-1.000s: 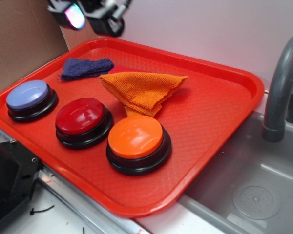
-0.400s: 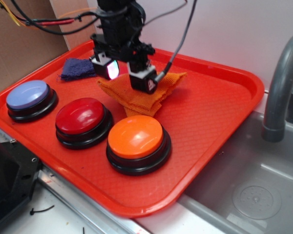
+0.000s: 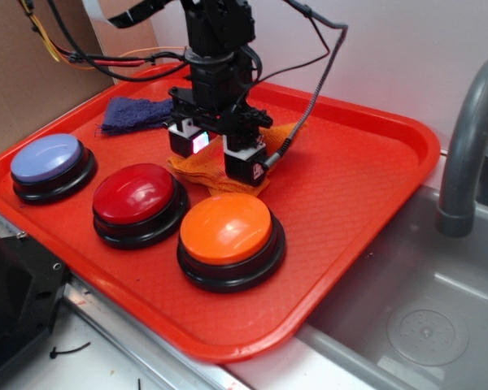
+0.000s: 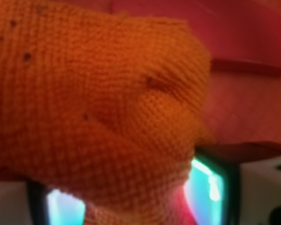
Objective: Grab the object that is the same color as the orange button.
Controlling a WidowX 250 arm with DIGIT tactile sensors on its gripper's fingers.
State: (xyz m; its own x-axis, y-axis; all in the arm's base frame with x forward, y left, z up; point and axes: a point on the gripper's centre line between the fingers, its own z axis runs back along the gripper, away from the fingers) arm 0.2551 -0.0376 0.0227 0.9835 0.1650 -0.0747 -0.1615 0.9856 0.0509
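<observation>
Fingers are down on the orange cloth, one pad either side of its bunched middle. Wrist view shows coarse orange knit filling the left and middle of the frame, with a lit pad at the lower right and another at the lower left, fabric sitting between them. Gap looks partly closed around the cloth, but whether it is actually clamped I cannot tell (the fabric hides the contact).

Cloth lies on the red tray, directly beneath the fingers, with edges poking out below the pads and toward the right behind the cable. Orange button sits just in front of the fingers, near the cloth's front edge; touching or not is unclear. Red button is front-left of the fingers, pale blue button further left. Dark blue cloth is behind-left, apart from the orange one. Grey faucet and sink are well off to the right.
</observation>
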